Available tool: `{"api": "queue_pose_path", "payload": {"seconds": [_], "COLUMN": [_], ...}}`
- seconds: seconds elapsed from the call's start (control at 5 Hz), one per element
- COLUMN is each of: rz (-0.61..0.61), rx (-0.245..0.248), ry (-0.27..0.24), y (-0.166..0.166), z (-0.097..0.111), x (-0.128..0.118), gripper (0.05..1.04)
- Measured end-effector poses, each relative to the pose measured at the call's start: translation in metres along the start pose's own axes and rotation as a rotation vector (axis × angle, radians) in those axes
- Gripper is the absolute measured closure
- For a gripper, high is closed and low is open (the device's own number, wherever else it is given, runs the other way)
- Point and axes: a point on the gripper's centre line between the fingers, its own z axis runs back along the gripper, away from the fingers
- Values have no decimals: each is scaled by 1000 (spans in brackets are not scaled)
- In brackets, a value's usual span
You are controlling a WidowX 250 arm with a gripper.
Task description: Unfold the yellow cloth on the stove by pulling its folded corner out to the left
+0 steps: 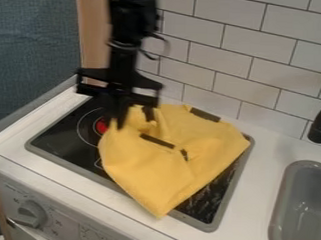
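The black gripper [134, 122] points down over the upper left part of a yellow cloth [161, 167]. Its two fingers stand apart, with a raised fold of the cloth between and just below them. Spread across most of the black stovetop, the cloth is rumpled near the gripper and smoother toward its lower corner. Dark strips lie on it, one near the middle and one at its upper right edge. Whether the fingertips touch the cloth is hard to tell.
The black stovetop [62, 137] has a grey rim and a red-centred burner ring beside the gripper. A grey sink [306, 208] and black faucet [320, 124] stand at the right. White tiles [219, 59] rise behind, and a knob [31, 214] is on the front panel.
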Motion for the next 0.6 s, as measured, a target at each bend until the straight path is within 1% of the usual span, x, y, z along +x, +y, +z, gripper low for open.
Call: {"api": "queue_pose_path", "payload": {"seconds": [0.2,0.4,0.6], "rz": [110,239,326], "rx": [-48,-122,-170], "ry": [15,39,52], "y": [25,51,63], "z": [-4,-16,-25], "x": [6,8,1], "gripper": [1034,1034,1034]}}
